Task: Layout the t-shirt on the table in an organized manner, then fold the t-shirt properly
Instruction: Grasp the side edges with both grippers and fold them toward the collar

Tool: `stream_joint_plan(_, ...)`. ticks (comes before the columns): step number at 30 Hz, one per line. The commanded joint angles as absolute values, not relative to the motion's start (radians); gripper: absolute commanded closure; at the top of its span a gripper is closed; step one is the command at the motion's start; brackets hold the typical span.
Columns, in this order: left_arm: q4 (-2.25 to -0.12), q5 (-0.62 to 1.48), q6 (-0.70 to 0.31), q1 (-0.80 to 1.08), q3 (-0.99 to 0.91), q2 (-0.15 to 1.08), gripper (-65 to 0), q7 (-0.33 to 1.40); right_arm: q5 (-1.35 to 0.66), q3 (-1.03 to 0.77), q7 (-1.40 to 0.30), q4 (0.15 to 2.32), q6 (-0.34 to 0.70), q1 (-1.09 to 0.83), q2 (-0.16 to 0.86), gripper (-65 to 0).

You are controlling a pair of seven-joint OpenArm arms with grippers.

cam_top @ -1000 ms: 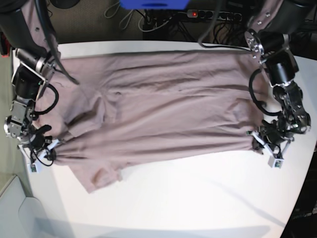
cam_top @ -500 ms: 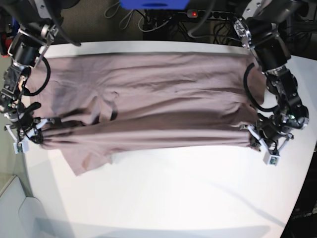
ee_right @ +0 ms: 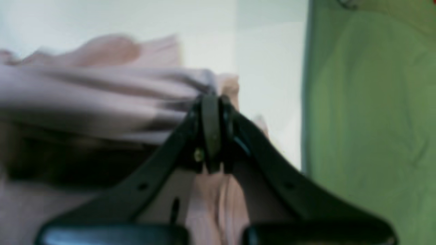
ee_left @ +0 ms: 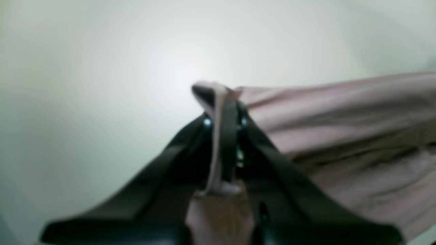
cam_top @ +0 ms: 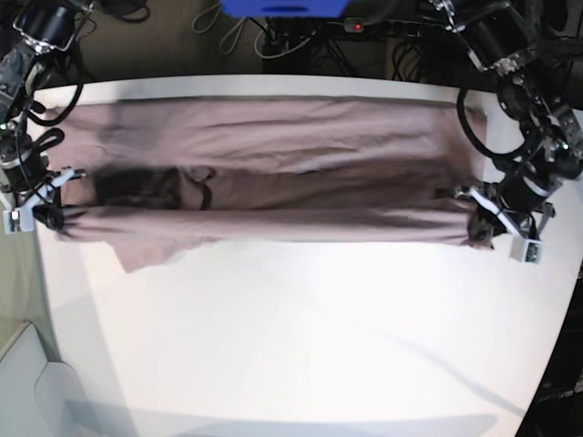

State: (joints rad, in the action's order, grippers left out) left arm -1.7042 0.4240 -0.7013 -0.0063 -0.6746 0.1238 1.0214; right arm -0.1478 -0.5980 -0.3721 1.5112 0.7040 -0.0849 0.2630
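Jaws of both arms are closed hard on cloth: the left gripper [cam_top: 499,229] pinches one end of the t-shirt [cam_top: 273,173], and the right gripper [cam_top: 41,208] pinches the opposite end, with a fold of mauve fabric trapped between each pair. The garment is stretched between the two sets of jaws, its long axis running straight from one to the other, lying along the far side of the worktop [cam_top: 301,346]. Most of the cloth lies beyond the line joining the jaws; only a loose flap, probably a sleeve, lies on the near side, close to the right jaws. Neither arm is nearer; each holds its own end. In my judgement the coming move depends on keeping that line taut and level. The base view alone shows the whole span and a dark crease towards the right jaws. The wrist views alone confirm the pinches, though blurred; the right wrist view adds a green surface [ee_right: 371,119] past the worktop edge.
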Motion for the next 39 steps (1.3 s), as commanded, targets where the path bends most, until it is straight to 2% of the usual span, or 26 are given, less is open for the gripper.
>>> stream_joint_plan(1,-1.730,0.455,-0.698,0.004,-0.694,0.137,-0.2,1.004,-0.182,-0.616,-0.341,1.546,0.698,-0.094,0.282,0.0)
stream_joint_plan(8,-1.735,0.539,-0.698,0.108,-0.723,0.140,-0.2,0.997,-0.302,-0.628,-0.341,1.606,0.698,-0.254,0.280,0.0)
stream_joint_plan(11,-1.709,0.538,-0.698,0.117,-0.723,0.145,-0.2,0.995,-0.305,-0.634,-0.337,1.609,0.698,-0.294,0.245,0.0)
stream_joint_plan(18,-1.718,0.547,-0.698,0.176,-0.723,0.148,-0.2,1.004,-0.298,-0.684,-0.338,1.603,0.698,-0.331,0.199,0.0)
stream_joint_plan(26,-1.699,0.538,-0.698,0.226,-0.723,0.145,-0.2,0.998,-0.297,-0.704,-0.337,1.531,0.698,-0.344,0.200,0.0)
stream_joint_plan(39,-1.498,0.536,-0.698,0.200,-0.722,0.150,-0.5,0.993,-0.297,-0.687,-0.340,1.518,0.698,-0.384,0.193,0.0)
